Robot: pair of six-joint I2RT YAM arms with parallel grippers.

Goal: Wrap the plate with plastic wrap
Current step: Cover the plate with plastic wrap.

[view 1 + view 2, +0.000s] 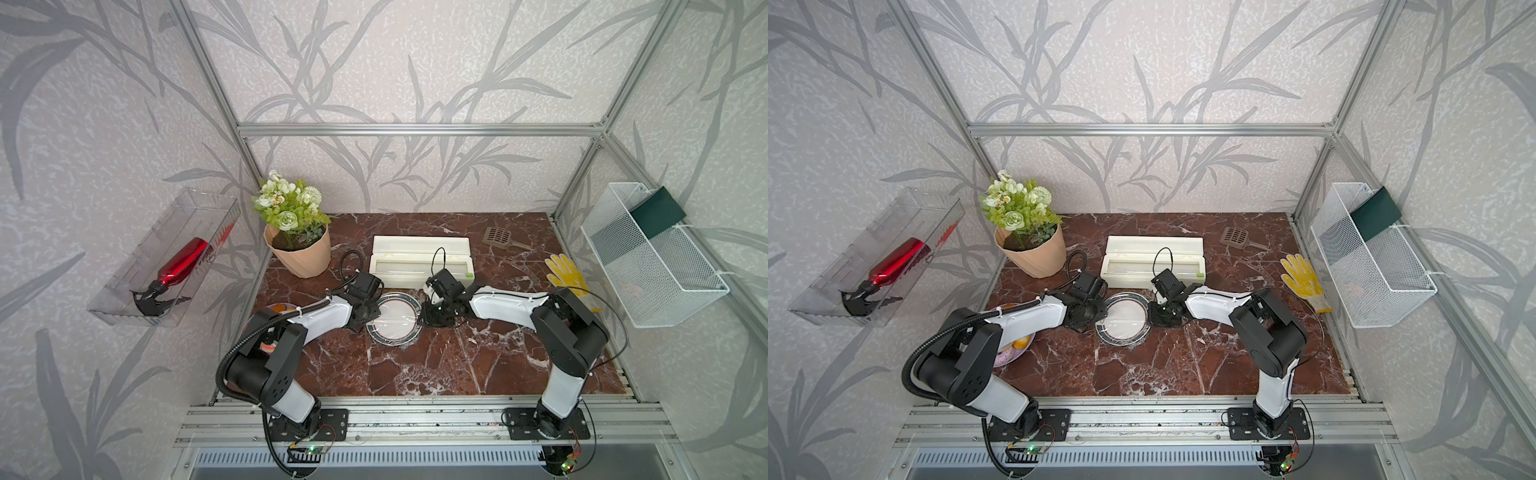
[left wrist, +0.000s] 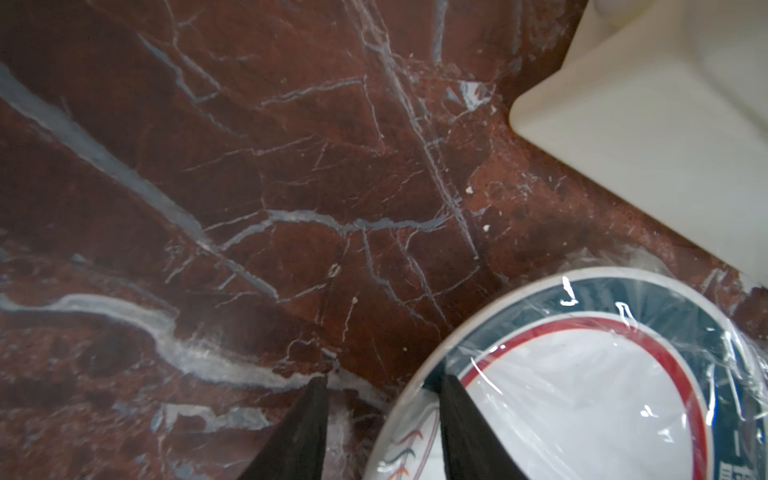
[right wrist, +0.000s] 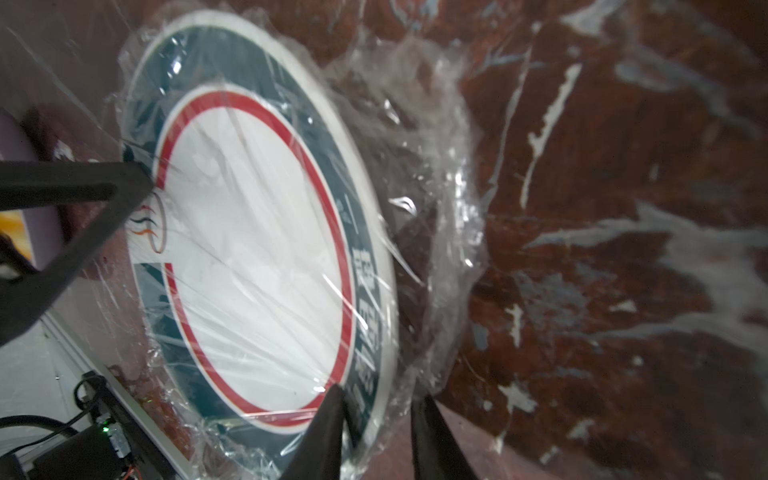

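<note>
The red marble table (image 1: 436,365) fills a wallpapered booth. Near its middle the plate (image 1: 395,341) lies flat, with the plastic wrap (image 3: 440,199) stretched over its face and bunched loose outside one edge. The right gripper (image 3: 379,395) straddles rim and film there with narrow jaws; whether they pinch, I cannot tell. The left gripper (image 2: 383,380) stands open astride the opposite rim, its outer finger clear of the plate. A hard tug could tear or peel the film. Squeezing the rim could tip the plate or slide it toward the white box (image 1: 419,259) just behind.
</note>
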